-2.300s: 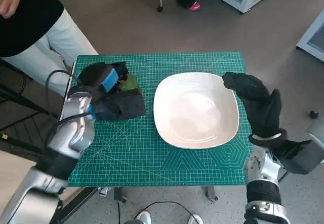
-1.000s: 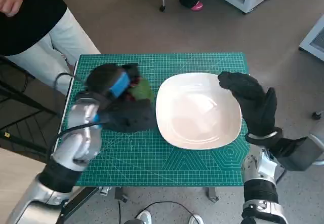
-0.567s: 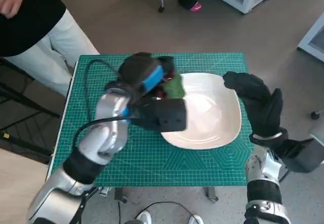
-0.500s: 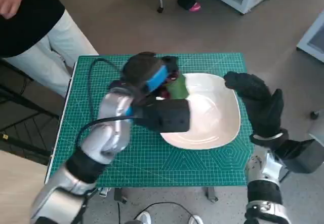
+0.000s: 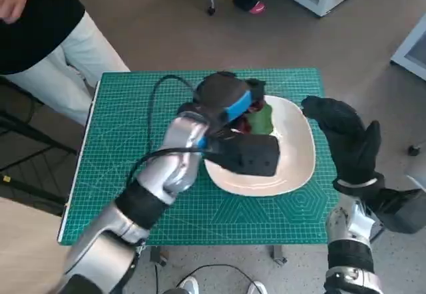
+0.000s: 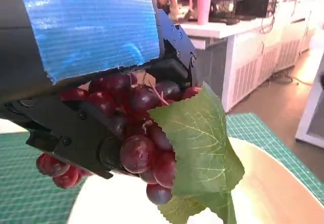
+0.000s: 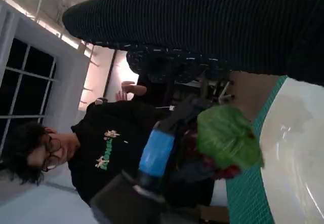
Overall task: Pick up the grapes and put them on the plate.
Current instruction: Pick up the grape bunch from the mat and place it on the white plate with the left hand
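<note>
My right hand (image 5: 346, 141) stands off the far right corner of the white plate (image 5: 296, 154), glove upright and holding nothing; I judge it waits there only to keep out of the way, or to steady the dish if needed. Its fingers look loosely spread in the head view, touching neither plate nor fruit as far as I can tell.

My left arm reaches across the green cutting mat (image 5: 133, 128), which keeps the plate from sliding on the small table. My left hand (image 5: 229, 104), blue tape uppermost, hangs over the plate's far left part, fingers clamped round the bunch of red grapes (image 6: 136, 133) with its green leaf (image 6: 197, 143) hanging down toward the dish. The wrist view shows the bunch clear of the white surface, so I judge the carry nearly done: what remains is lowering and letting go.

Beyond the mat, a person (image 5: 40, 34) stands at the far left corner.
</note>
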